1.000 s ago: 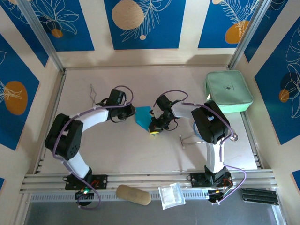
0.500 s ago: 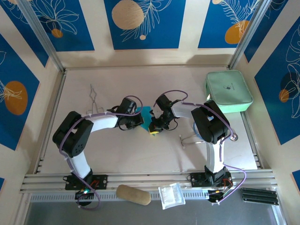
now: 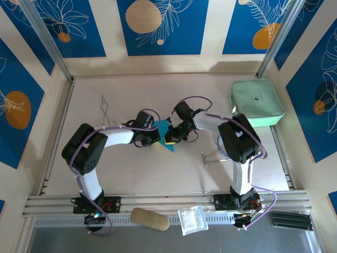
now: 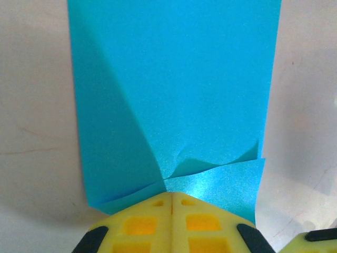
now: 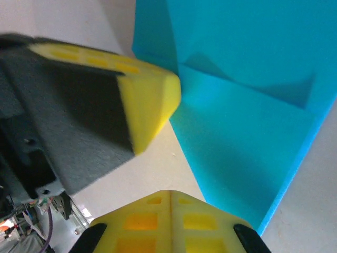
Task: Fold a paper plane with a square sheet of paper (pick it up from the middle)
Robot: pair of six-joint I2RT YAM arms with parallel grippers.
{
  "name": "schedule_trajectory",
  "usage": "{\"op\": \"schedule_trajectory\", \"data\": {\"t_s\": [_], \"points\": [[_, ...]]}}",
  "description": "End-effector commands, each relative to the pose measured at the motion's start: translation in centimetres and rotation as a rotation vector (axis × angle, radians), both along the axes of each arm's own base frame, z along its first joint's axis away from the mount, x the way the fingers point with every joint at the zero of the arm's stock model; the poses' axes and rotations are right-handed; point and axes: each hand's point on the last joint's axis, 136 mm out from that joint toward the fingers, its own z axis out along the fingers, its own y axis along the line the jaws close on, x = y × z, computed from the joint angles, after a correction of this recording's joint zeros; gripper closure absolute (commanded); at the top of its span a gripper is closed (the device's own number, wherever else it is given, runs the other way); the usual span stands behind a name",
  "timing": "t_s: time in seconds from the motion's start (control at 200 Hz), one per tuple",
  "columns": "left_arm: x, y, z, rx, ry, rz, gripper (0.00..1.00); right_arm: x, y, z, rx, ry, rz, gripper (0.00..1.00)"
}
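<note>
The square sheet of paper (image 3: 165, 128) is a teal-blue, partly folded shape lying on the table between my two grippers. In the left wrist view the paper (image 4: 174, 89) shows a diagonal shadow on its left and a raised ripple at its near edge. That ripple runs into the tips of my left gripper (image 4: 172, 194), whose yellow pads are shut on that edge. My left gripper (image 3: 156, 136) sits at the paper's left side. My right gripper (image 3: 171, 139) is shut and empty. Its tips (image 5: 170, 193) rest over bare table just beside the paper's edge (image 5: 247, 132), facing a left fingertip (image 5: 150, 100).
A mint-green pouch (image 3: 256, 103) lies at the back right. A clear plastic bag (image 3: 192, 220) and a tan oblong (image 3: 150, 219) rest on the front rail. Thin wire pieces (image 3: 213, 155) lie at the left (image 3: 105, 108) and by the right arm.
My left gripper has travelled right onto the paper's left edge and closed there. The paper has shifted and turned a little. The right gripper has lifted and shifted a little.
</note>
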Motion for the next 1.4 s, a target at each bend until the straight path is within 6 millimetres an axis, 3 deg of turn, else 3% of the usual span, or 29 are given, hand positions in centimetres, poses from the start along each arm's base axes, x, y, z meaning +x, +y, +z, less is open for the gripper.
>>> {"op": "schedule_trajectory", "data": {"t_s": [0.0,0.445,0.825,1.246,1.396], "points": [[-0.5,0.9,-1.5,0.057,0.041,0.007,0.95,0.5,0.4,-0.5,-0.028,0.029,-0.026,1.0],[-1.5,2.3,-2.9,0.115,0.12,0.074,0.96,-0.4,1.1,-2.6,-0.064,0.061,0.029,1.0],[-2.2,3.8,-4.3,0.185,0.166,0.103,0.98,-1.7,-1.5,-4.6,-0.151,0.096,0.031,1.0],[-2.2,4.4,-5.1,0.196,0.187,0.1,0.99,-6.2,-5.5,-4.2,-0.146,0.157,0.028,1.0],[-1.7,3.4,-4.3,0.146,0.168,0.082,0.98,-5.5,-5.6,-2.7,-0.118,0.114,0.011,1.0]]}}
